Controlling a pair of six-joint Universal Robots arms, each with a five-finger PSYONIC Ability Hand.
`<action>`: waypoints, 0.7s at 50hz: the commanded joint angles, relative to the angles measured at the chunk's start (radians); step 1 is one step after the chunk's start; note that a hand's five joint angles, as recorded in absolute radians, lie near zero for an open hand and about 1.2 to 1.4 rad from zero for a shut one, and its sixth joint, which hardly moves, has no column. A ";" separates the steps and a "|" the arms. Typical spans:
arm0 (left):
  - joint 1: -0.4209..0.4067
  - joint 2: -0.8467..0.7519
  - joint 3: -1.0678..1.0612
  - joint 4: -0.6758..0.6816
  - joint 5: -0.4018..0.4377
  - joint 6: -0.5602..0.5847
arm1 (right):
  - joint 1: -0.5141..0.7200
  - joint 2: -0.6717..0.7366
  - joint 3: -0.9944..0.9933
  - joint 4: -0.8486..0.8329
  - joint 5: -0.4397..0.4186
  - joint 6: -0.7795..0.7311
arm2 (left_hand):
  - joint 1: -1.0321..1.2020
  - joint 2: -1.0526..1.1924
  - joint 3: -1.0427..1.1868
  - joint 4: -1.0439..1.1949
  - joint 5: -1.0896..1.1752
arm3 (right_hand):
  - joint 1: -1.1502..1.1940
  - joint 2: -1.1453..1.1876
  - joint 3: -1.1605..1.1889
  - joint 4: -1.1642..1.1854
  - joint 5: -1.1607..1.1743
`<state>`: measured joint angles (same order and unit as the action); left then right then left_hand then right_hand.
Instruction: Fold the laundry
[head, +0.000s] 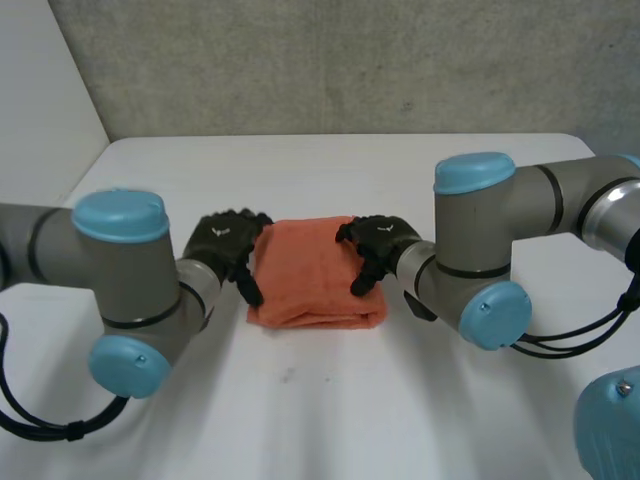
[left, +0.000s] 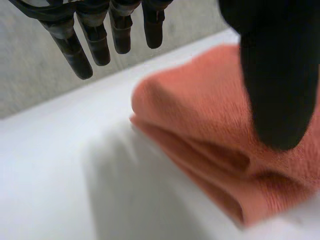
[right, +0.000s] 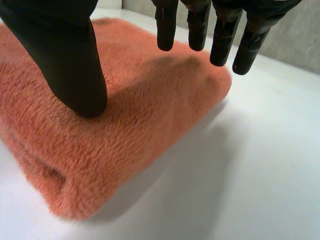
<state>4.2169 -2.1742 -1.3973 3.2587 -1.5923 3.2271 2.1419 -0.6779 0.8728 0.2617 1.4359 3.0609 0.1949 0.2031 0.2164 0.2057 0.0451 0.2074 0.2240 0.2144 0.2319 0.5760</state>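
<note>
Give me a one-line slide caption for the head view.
The left hand and right hand, both open, flank a folded orange towel on the white table.

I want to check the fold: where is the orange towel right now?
In the head view the folded orange towel lies in the middle of the white table, between the left hand and the right hand, one at each side.

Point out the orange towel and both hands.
orange towel (head: 314, 282): head view, middle of its top face.
left hand (head: 222, 241): head view, back of the hand.
right hand (head: 384, 237): head view, back of the hand.
</note>
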 joint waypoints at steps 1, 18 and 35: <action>-0.009 0.175 0.004 -0.002 0.005 -0.004 | -0.005 -0.189 0.026 -0.032 0.082 0.001 | -0.014 -0.022 -0.035 -0.024 -0.038 | -0.033 -0.049 -0.040 -0.057 -0.576; 0.155 0.539 0.083 -0.266 0.072 -0.105 | -0.203 -0.741 0.426 -0.170 0.199 -0.053 | -0.017 -0.025 -0.038 -0.027 -0.041 | -0.033 -0.049 -0.040 -0.057 -0.576; 0.146 0.570 0.052 -0.269 0.098 -0.113 | -0.243 -0.793 0.477 -0.165 0.182 -0.053 | -0.020 -0.028 -0.041 -0.030 -0.044 | -0.033 -0.049 -0.040 -0.057 -0.576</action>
<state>4.3686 -1.6119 -1.3325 2.9845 -1.4926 3.1132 1.8961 -1.4701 1.3491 0.0959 1.6179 3.0095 0.1949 0.2031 0.2164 0.2055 0.0452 0.2074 0.2240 0.2139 0.2319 0.5760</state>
